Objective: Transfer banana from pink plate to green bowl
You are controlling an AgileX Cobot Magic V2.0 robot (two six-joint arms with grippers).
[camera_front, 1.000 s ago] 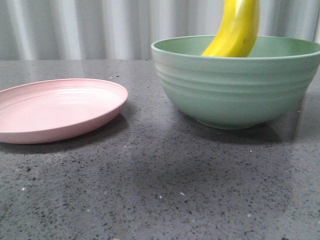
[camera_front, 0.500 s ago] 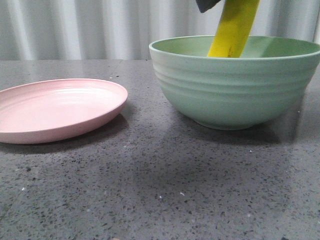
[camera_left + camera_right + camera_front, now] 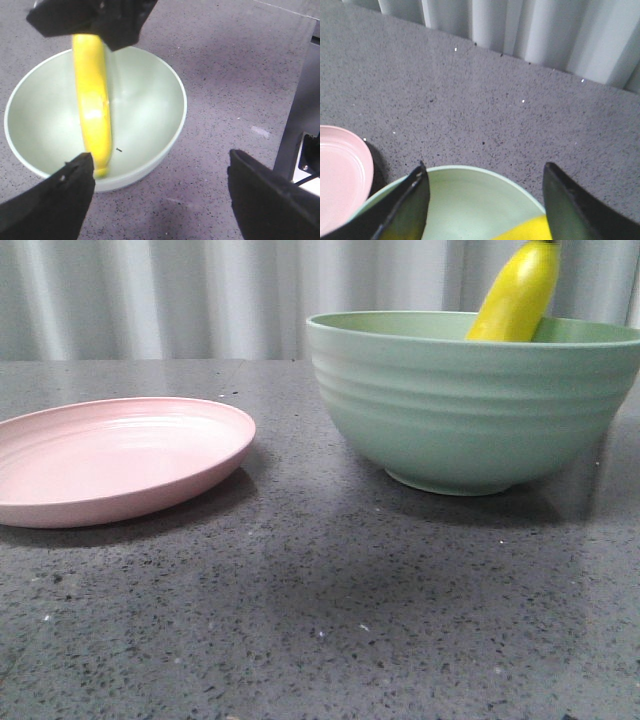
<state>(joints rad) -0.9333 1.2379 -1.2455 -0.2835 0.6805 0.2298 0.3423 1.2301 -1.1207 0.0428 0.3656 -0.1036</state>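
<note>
Hanging with its two black fingers spread apart, the right pincer (image 3: pixel 485 205) grips nothing. Just under it sits the banana (image 3: pixel 94 107), smooth and bright yellow, leaning inside the bowl (image 3: pixel 150 95) with one end poking over the rim. The left pincer (image 3: pixel 160 195) hovers above the bowl, fingers wide apart too. The bowl is pale green, round, with ridges outside. Beside it lies the flat pink plate (image 3: pixel 120 455). The table (image 3: pixel 320 620) is grey speckled stone. Behind hangs a pale curtain (image 3: pixel 200 290).

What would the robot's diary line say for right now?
banana tilted in green bowl | pink plate bare | right pincer open over banana | left pincer open
</note>
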